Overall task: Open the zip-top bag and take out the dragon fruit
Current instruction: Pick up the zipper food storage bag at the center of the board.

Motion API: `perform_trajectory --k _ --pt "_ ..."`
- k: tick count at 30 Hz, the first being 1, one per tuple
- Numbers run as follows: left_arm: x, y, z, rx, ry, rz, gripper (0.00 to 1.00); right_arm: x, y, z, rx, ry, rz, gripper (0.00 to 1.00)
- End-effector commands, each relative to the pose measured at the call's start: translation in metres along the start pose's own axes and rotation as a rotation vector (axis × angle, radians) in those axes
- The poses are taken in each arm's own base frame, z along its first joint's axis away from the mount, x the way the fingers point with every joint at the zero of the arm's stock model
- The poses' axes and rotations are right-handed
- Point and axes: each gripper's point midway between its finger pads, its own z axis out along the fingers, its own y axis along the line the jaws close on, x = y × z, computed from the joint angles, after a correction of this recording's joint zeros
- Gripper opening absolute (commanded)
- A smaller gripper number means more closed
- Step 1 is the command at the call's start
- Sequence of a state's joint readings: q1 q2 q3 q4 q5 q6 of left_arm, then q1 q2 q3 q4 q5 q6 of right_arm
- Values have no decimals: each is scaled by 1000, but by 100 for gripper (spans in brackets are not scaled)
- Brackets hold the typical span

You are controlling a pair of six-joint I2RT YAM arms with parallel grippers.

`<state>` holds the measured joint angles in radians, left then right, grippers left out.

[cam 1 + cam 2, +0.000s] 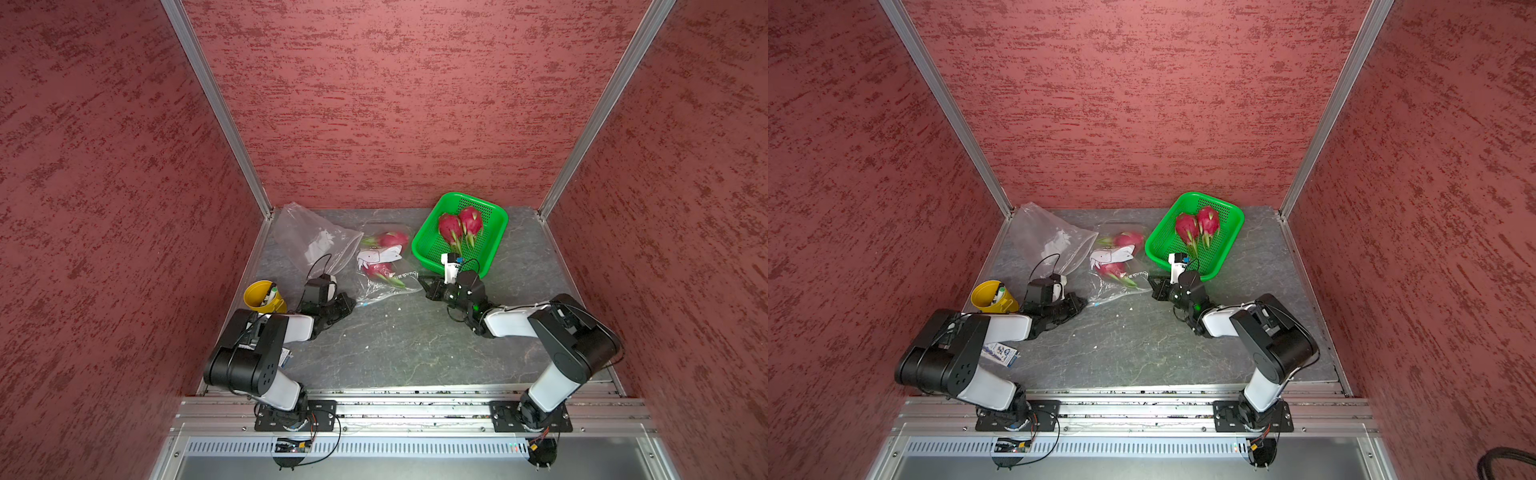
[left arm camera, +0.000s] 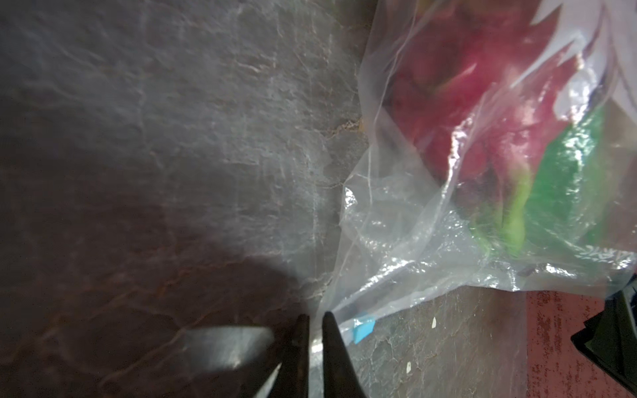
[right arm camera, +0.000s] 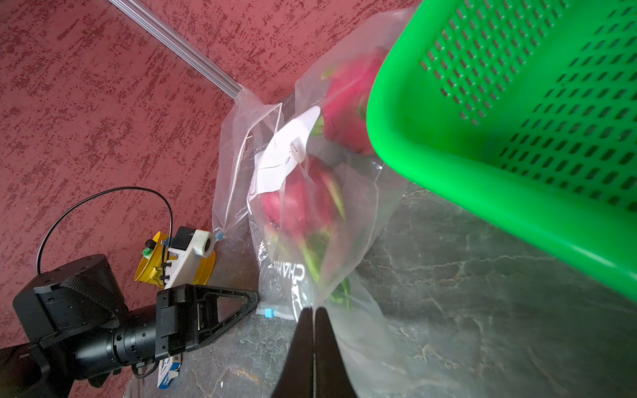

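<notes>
A clear zip-top plastic bag [image 1: 374, 291] lies in the middle of the grey stone-patterned table [image 1: 415, 345]. Inside it are two magenta, green-scaled dragon fruits, a far one [image 1: 392, 239] and a near one [image 1: 376, 270], with a white paper label [image 1: 380, 255] across them. The left gripper [image 2: 315, 318] has its jaws pinched almost together on the bag's near corner, just beside the small blue slider [image 2: 363, 329]. The right gripper [image 3: 314, 310] has its jaws pressed together on the film at the bag's other near corner.

Two more dragon fruits [image 1: 450, 227] [image 1: 471, 220] lie side by side in the green perforated plastic basket [image 1: 428, 232], just right of the bag. An empty clear plastic bag [image 1: 307, 237] lies to the left, and a yellow cup [image 1: 262, 297] stands by the left arm.
</notes>
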<state>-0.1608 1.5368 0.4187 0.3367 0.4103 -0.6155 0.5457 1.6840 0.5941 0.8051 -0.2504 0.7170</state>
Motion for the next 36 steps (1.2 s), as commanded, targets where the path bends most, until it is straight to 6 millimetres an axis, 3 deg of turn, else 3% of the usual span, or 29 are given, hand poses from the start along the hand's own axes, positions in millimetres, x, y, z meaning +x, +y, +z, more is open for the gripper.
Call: perform_trajectory --k 1,10,17,18,23,26,31,34,36 --pt "-4 -7 -2 31 0 12 1 -3 3 2 -25 -8 0 1" --pt "-21 -35 -25 99 -64 53 0 -1 -2 4 -11 -4 6 2" --pt "-17 -29 -21 85 -45 64 0 1 -2 5 -14 1 12 2" --pt "-15 -28 -19 82 -38 63 3 1 -3 5 -13 1 11 2" --pt "-6 -15 -9 54 11 42 50 1 -3 5 -10 2 7 2" --pt "-2 -11 -3 49 38 32 57 1 -3 5 -12 2 8 2" --pt "2 -3 6 33 65 27 58 0 -2 5 -15 0 11 2" --pt "6 -4 11 56 81 10 49 1 -3 6 -13 1 13 2" --pt "6 -5 12 67 83 3 37 0 -3 6 -12 0 14 2"
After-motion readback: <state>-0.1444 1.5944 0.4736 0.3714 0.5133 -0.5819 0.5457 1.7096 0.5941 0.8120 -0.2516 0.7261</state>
